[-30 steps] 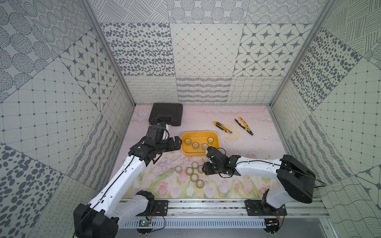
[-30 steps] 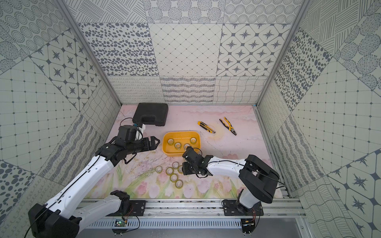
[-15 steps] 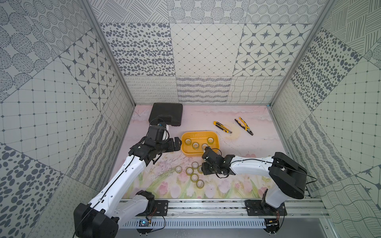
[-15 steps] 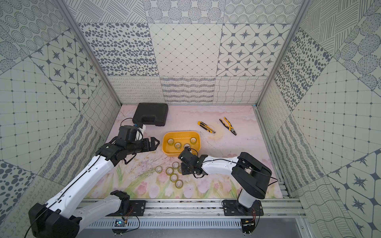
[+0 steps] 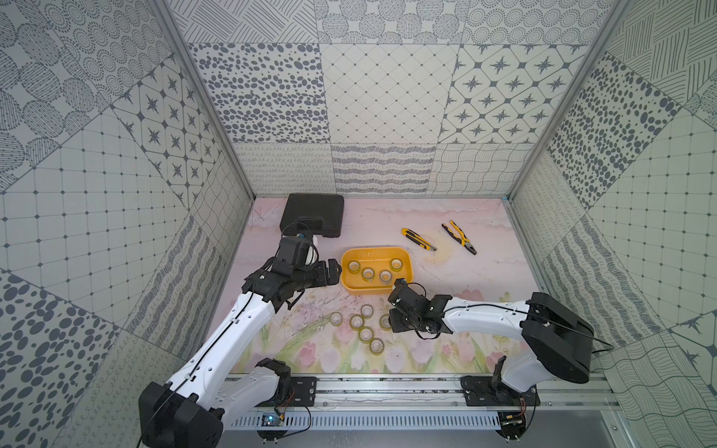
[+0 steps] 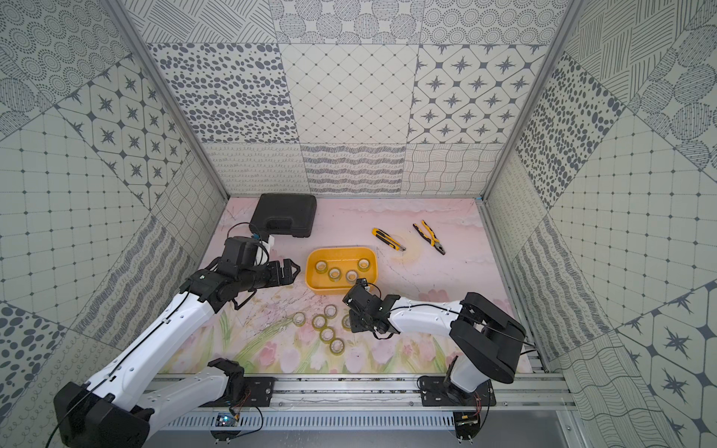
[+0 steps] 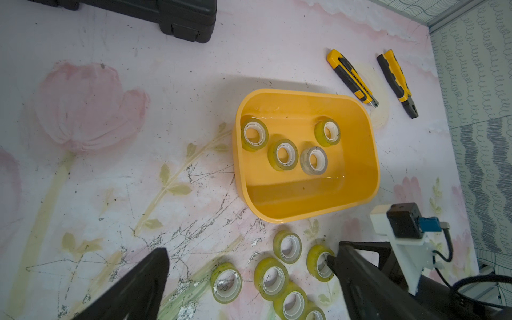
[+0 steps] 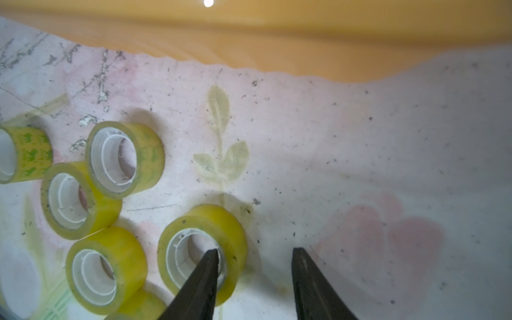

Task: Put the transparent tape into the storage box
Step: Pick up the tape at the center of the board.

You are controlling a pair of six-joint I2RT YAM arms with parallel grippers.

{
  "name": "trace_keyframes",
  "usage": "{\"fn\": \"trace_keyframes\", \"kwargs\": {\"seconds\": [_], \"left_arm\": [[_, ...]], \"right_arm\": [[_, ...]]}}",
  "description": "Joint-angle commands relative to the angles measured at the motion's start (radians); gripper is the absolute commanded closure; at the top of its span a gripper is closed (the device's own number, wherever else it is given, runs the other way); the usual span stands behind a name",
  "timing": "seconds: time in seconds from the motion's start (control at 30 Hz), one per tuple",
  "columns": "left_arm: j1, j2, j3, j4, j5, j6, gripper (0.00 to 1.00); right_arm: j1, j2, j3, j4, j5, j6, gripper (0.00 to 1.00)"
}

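The yellow-orange storage box (image 5: 373, 291) (image 6: 341, 289) (image 7: 304, 216) stands mid-table, and its wall fills the far edge of the right wrist view (image 8: 277, 41). Several rolls of transparent tape (image 5: 368, 274) (image 7: 282, 155) lie inside it. Several more (image 5: 356, 321) (image 6: 319, 321) (image 7: 225, 279) lie loose on the mat in front of it. My right gripper (image 5: 392, 326) (image 6: 354, 326) (image 8: 255, 250) is open at the rightmost loose roll (image 8: 213, 219). One finger is over its white core and the other is outside on the mat. My left gripper (image 5: 334, 273) (image 6: 293, 271) (image 7: 252, 255) hangs wide open and empty, just left of the box.
A black case (image 5: 314, 213) sits at the back left, close behind my left wrist. A yellow utility knife (image 5: 417, 238) and yellow-handled pliers (image 5: 459, 237) lie behind the box to the right. Patterned walls close in three sides, and a metal rail runs along the front.
My right gripper has edged a little right and toward the front, and the rightmost loose roll has shifted right with it, its jaw gap barely changed. The left arm has not moved.
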Motion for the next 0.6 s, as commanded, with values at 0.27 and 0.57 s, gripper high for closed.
{"fn": "trace_keyframes", "kwargs": {"seconds": [0.27, 0.57], "left_arm": [[-0.005, -0.011, -0.01, 0.013, 0.01, 0.041, 0.01], [-0.004, -0.011, -0.011, 0.007, 0.012, 0.038, 0.01]], "right_arm": [[-0.009, -0.17, -0.022, 0.01, -0.01, -0.065, 0.51], [-0.012, -0.06, 0.035, 0.011, -0.067, -0.08, 0.51]]}}
